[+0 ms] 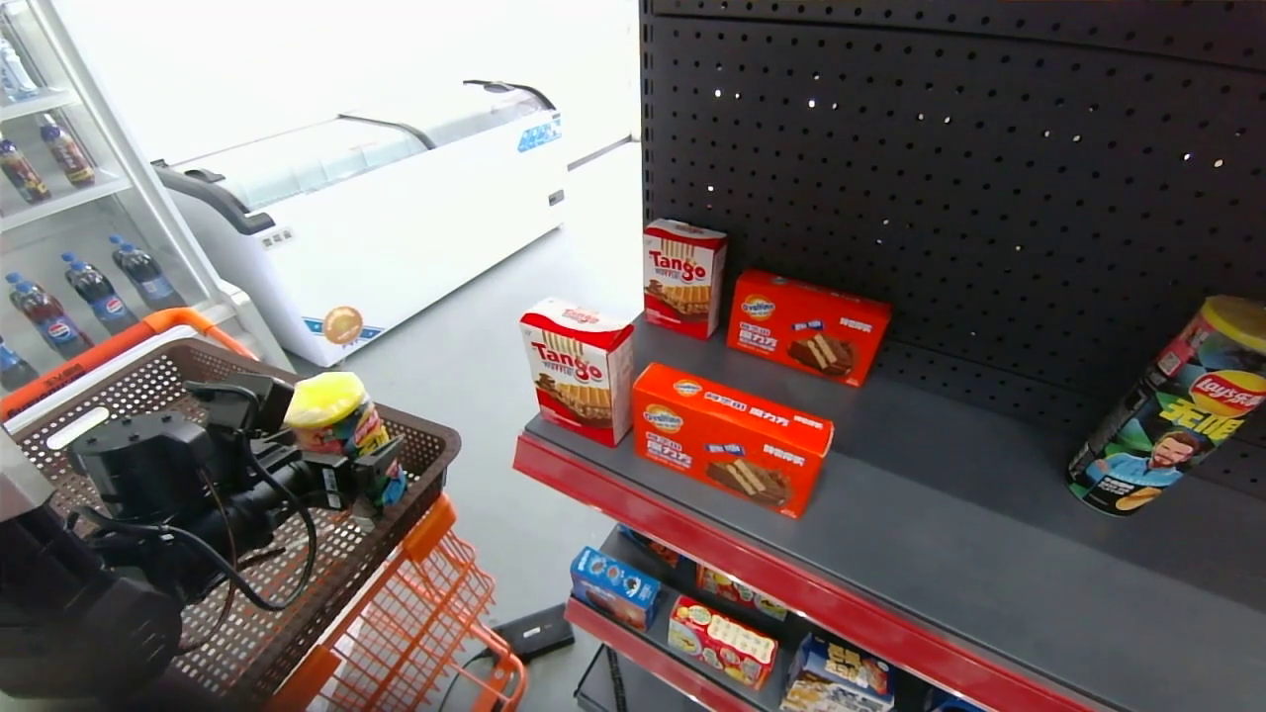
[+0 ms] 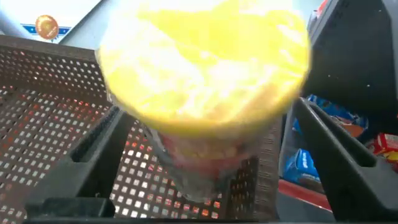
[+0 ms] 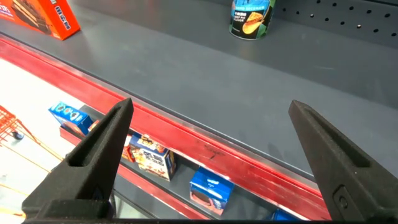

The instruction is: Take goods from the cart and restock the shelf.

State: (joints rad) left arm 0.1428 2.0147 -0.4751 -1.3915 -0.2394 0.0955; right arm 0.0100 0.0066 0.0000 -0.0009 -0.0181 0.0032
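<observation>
— Grey shop floor, a black pegboard wall [image 1: 989, 148] on one side. So where was the item it was restocking?

— In the cart. It was a tall round crisp canister [image 1: 341, 425] with a yellow plastic lid and a colourful printed body, standing upright. The left gripper [image 1: 368, 477] had its two black fingers open on either side of it. From that arm's wrist the yellow lid [image 2: 205, 68] loomed large, with a finger [image 2: 93, 155] on either flank.

— And the cart itself?

— It had a brown perforated plastic cart basket [image 1: 420, 435] with an orange handle, and an orange wire basket [image 1: 425, 593] beneath it. It stood just beside the end of the shelf.

— What was on the shelf?

— The dark grey metal shelf [image 1: 940, 534] had a red front edge. Nearest the cart stood a red-and-white wafer box [image 1: 579, 371], and a second wafer box [image 1: 684, 277] stood behind it by the pegboard. Next to those were a flat orange biscuit box [image 1: 732, 440] and another orange box [image 1: 806, 326] further back. Well apart from them a second printed canister [image 1: 1172, 410] stood upright in front of the pegboard.

— The other arm?

— The right gripper [image 3: 211, 124] hung above the shelf's red edge with its fingers spread wide and nothing between them. That second canister [image 3: 252, 17] was beyond it. Small boxed goods [image 1: 722, 643] sat on the lower shelf.

— Anything further off?

— A white chest freezer [image 1: 396, 208] with a curved glass lid, and a glass-fronted drinks cooler [image 1: 59, 198] holding dark bottles.
</observation>
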